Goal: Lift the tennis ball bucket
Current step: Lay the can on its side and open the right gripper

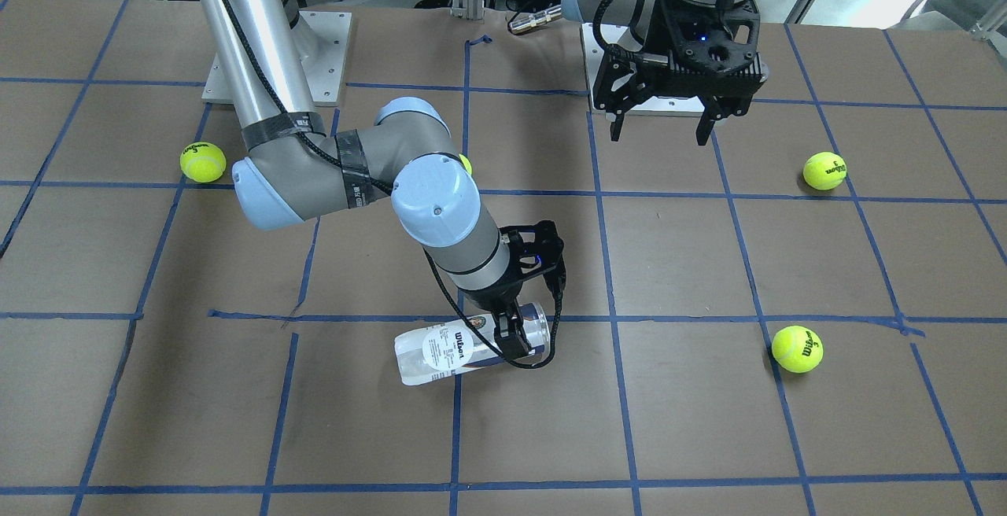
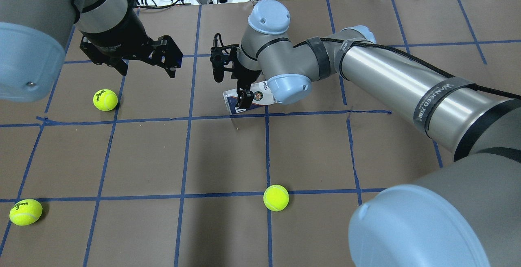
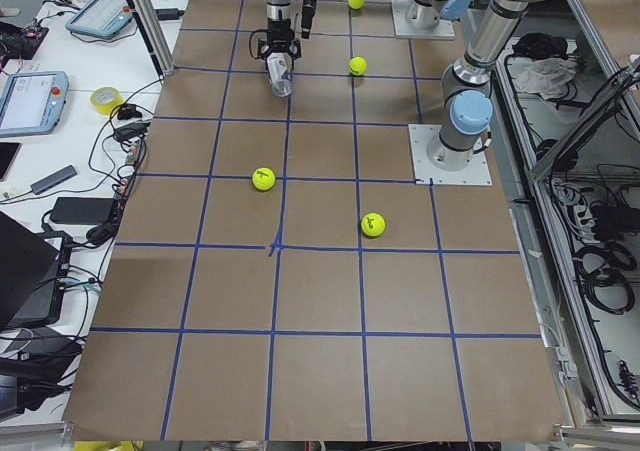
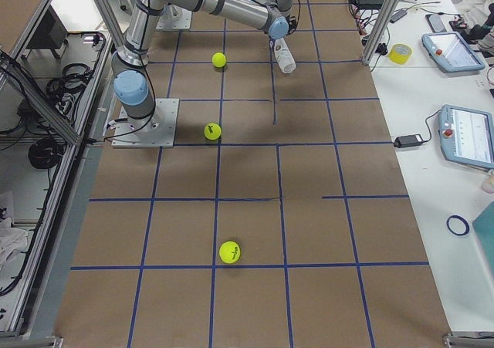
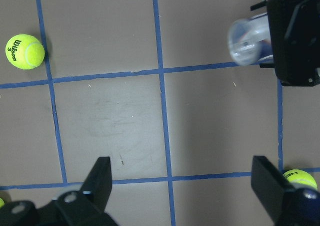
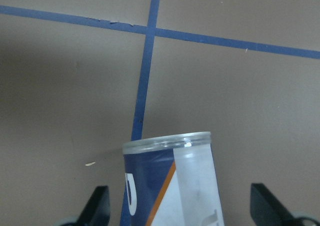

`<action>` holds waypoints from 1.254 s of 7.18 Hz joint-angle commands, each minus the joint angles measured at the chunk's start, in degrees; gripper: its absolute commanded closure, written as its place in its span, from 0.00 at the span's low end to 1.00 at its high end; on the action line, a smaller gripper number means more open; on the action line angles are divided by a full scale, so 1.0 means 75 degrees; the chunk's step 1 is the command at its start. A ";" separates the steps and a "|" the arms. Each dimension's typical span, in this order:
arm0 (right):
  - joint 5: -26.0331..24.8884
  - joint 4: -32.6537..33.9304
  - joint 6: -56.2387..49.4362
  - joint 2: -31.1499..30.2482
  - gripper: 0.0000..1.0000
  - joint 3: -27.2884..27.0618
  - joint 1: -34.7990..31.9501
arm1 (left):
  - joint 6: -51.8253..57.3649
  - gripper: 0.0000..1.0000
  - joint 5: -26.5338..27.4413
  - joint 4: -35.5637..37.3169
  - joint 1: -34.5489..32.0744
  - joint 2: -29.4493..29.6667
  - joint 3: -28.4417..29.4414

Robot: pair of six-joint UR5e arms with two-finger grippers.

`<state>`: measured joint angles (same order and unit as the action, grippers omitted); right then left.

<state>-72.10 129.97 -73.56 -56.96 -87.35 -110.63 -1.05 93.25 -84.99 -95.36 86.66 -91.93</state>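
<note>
The tennis ball bucket is a clear can with a white and navy Wilson label. It lies on its side on the brown table near a blue tape line, and also shows in the overhead view and the left wrist view. My right gripper is down over the can's open end, jaws open on either side of it; in the right wrist view the can sits between the fingers with gaps on both sides. My left gripper hangs open and empty above the table, away from the can.
Yellow-green tennis balls lie scattered on the table; another is partly hidden behind my right arm's elbow. Blue tape lines grid the table. Both arm bases stand at the robot's side of the table.
</note>
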 commanded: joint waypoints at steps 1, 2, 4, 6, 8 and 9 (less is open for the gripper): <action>-0.0148 -0.0008 0.0925 -0.0092 0.00 0.0045 0.0207 | 0.0011 0.00 0.0000 0.0000 0.0011 0.0011 0.0000; -0.0404 -0.0020 0.0961 -0.0221 0.00 0.0103 0.0510 | 0.0058 0.00 0.0012 0.0023 0.0035 0.0046 0.0000; -0.0395 -0.0520 0.1440 -0.0665 0.00 0.0115 0.1399 | -0.0011 0.00 -0.0011 0.0232 0.0058 0.0338 -0.0011; -0.0325 -0.2050 0.1616 -0.1414 0.00 0.0069 0.1858 | -0.0070 0.00 -0.1866 0.0386 0.0233 0.0829 -0.0197; -0.0313 -0.2550 0.2094 -0.1954 0.00 -0.0001 0.2211 | 0.0174 0.00 -0.3401 0.0934 0.1039 0.1683 -0.1015; -0.0359 -0.3108 0.2353 -0.2270 0.00 -0.0060 0.2258 | 0.0408 0.00 -0.4083 0.1552 0.1228 0.2279 -0.1147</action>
<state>-74.52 110.85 -58.45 -71.02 -87.33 -94.53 0.24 69.60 -77.98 -88.56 98.77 -98.34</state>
